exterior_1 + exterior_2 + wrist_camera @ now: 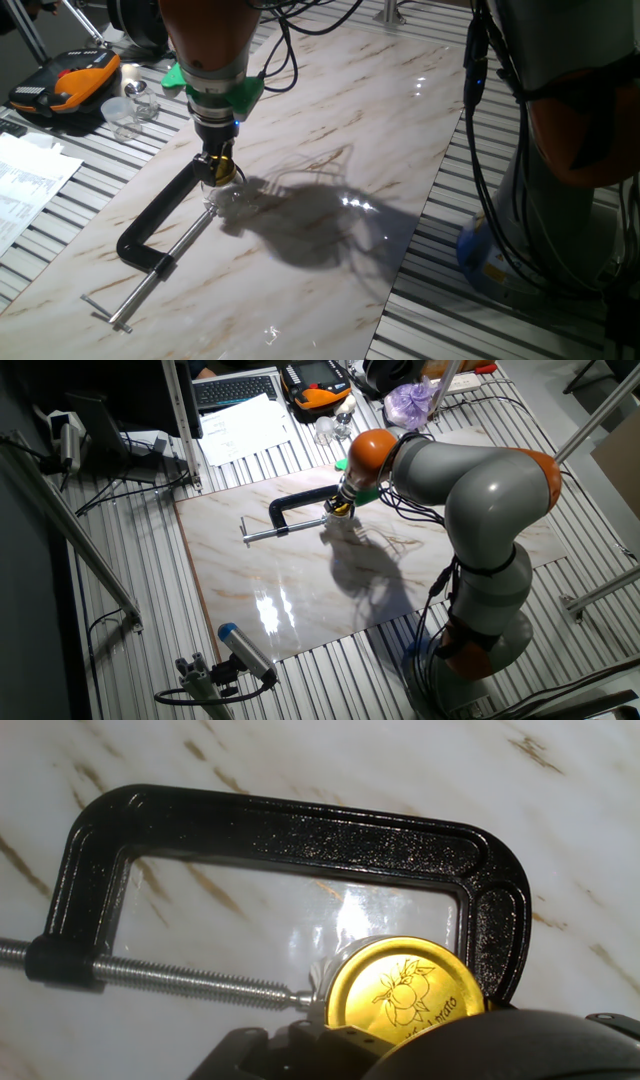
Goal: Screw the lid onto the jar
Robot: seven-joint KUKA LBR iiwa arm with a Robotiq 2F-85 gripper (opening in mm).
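Note:
The gold lid (405, 995), printed with a fruit design, fills the lower middle of the hand view. My gripper (218, 172) is shut on it, with gold showing between the fingers. Directly under the lid is the clear glass jar (228, 199), and a sliver of its glass (326, 982) shows at the lid's left edge. A black C-clamp (290, 830) holds the jar between its screw tip (296, 997) and its fixed end. Whether the lid touches the jar's mouth I cannot tell. In the other fixed view the gripper (341, 509) is at the clamp (297, 508).
The clamp's long screw and handle bar (150, 280) stick out toward the marble slab's front left. An orange-black case (65, 82), clear cups (127, 110) and papers (30, 175) lie off the slab to the left. Cables (480, 150) hang at the right.

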